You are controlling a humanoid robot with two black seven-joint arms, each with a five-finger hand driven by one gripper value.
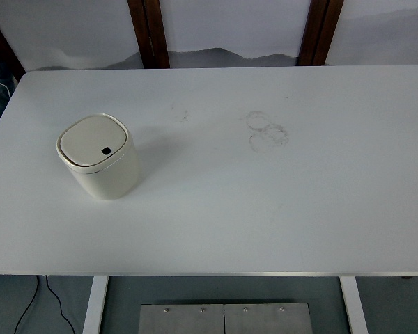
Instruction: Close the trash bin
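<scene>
A small cream trash bin (100, 158) stands upright on the left part of the white table (265, 195). Its rounded square lid (92, 141) lies flat and shut on top, with a small dark button near its front edge. Neither of my hands shows anywhere in the head view.
Faint grey ring marks (266, 130) stain the table's middle back. Two brown wooden posts (148, 31) stand behind the far edge. A black cable (35, 296) hangs below the near left corner, and a metal plate (224, 319) sits under the near edge.
</scene>
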